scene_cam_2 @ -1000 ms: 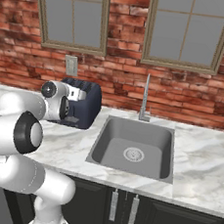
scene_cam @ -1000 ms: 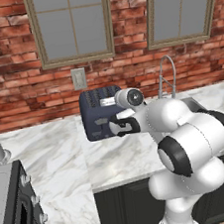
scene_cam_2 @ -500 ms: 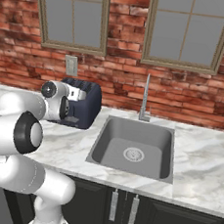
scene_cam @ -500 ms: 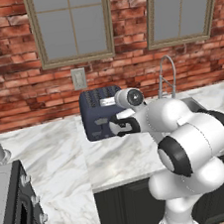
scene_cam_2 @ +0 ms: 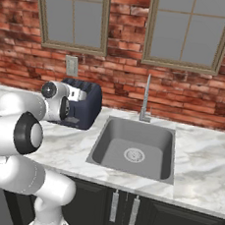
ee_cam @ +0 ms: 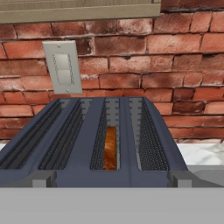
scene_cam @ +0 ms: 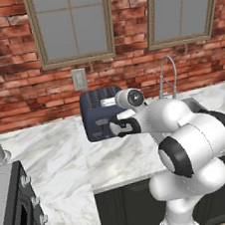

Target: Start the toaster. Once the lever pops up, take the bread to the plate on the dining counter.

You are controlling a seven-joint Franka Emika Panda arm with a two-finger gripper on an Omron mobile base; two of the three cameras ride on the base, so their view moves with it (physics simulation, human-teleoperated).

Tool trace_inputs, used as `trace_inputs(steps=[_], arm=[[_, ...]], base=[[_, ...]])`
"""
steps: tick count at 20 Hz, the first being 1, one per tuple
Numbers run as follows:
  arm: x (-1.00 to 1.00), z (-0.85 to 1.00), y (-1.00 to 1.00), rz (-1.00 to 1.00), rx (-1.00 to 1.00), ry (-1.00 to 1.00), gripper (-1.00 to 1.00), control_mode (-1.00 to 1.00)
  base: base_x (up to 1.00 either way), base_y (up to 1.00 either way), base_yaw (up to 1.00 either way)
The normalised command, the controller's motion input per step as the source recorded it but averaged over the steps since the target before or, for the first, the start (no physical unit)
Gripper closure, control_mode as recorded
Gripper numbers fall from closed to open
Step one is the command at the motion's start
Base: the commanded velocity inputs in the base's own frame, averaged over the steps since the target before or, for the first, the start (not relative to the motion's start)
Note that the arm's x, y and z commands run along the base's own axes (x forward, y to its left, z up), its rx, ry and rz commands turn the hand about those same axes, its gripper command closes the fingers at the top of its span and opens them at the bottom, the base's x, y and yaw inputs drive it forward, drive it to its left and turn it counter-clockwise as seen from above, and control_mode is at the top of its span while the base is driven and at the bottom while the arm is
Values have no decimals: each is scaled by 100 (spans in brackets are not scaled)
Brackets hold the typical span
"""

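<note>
The toaster [scene_cam: 101,115] is showing dark navy blue, with pale grey controls at its front corners. The bread [ee_cam: 110,149] in its slot is glowing orange-brown with a darker edge. The tabletop [scene_cam: 55,157] is wearing white marble with grey veins. Behind it the wall [scene_cam_2: 123,78] is showing mottled red brick, carrying a pale grey switch plate [ee_cam: 63,66]. The sink [scene_cam_2: 135,147] is gleaming steel grey above black cabinets [scene_cam_2: 123,209].

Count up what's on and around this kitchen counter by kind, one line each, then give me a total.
Toaster: 1
Bread slice in a toaster slot: 1
Sink: 1
Faucet: 1
Windows: 2
Wall switch plate: 1
Total: 7
</note>
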Motion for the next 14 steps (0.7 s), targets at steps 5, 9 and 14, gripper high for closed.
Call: trace_inputs(steps=[5, 9, 14], arm=[[0, 0, 0, 0, 0, 0, -100, -100], [0, 0, 0, 0, 0, 0, -100, -100], [0, 0, 0, 0, 0, 0, -100, -100]], base=[[0, 0, 0], [0, 0, 0], [0, 0, 0]])
